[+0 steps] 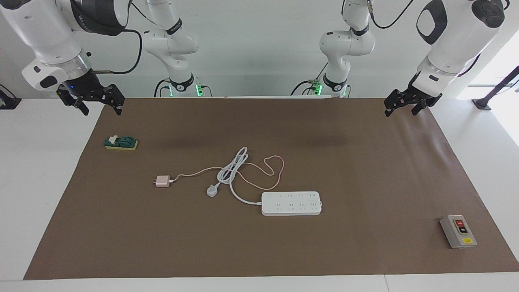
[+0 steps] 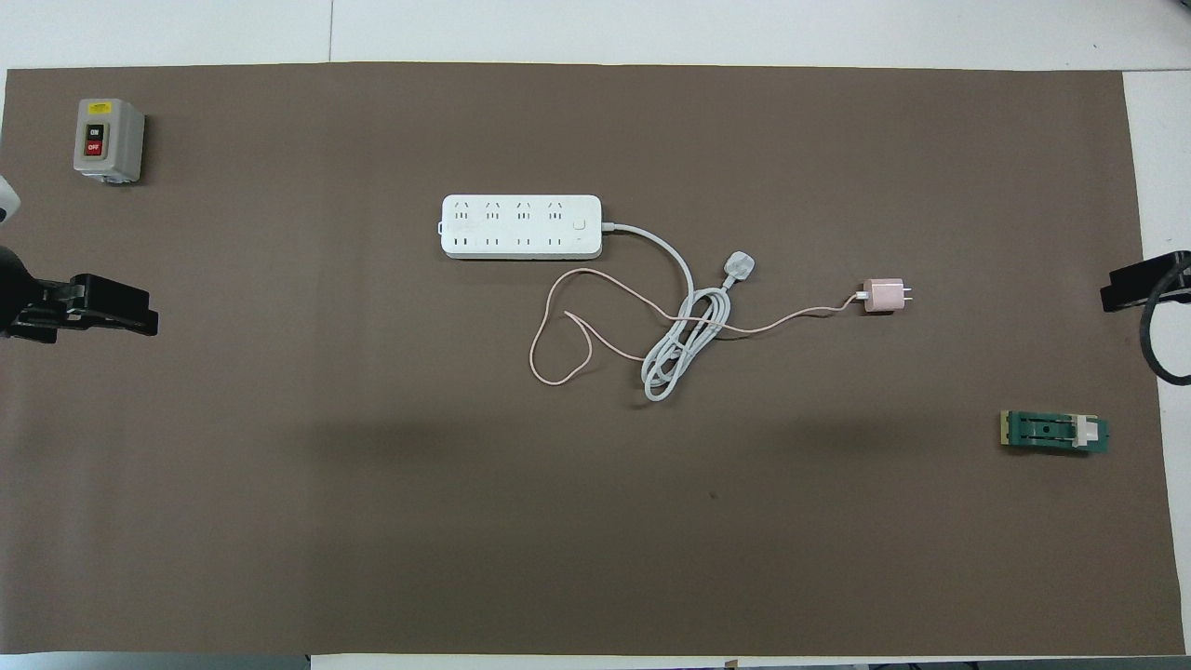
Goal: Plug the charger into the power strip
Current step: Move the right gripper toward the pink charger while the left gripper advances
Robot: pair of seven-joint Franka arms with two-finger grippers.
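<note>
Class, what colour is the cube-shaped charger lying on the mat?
Pale pink, like its thin cable. The charger shows best in the overhead view.

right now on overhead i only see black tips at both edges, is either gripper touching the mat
Observer: No. The right gripper hangs in the air, clear above the mat.
Operator: and the left one
Observer: The left gripper is raised too, over the middle of the mat's edge at the left arm's end.
Operator: anything in them
Observer: Nothing. Both are open and empty; the charger lies on the mat, apart from both.
</note>
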